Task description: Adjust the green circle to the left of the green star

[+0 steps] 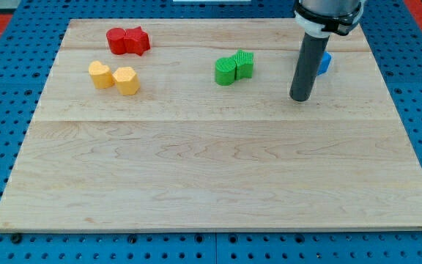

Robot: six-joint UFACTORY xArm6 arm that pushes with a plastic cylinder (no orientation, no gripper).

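Note:
Two green blocks stand touching in the upper middle of the wooden board (211, 176). The left one (226, 72) looks rounded, like the green circle. The right one (245, 64) has a ridged outline, like the green star. The circle sits to the left of the star and slightly nearer the view's bottom. My tip (300, 98) rests on the board to the right of both green blocks, about two block widths from the star and a little lower in the view. It touches no block.
A blue block (324, 62) sits partly hidden behind the rod at the upper right. Two red blocks (127, 41) touch each other at the upper left. Two yellow blocks (100, 75) (127, 81) lie just below them.

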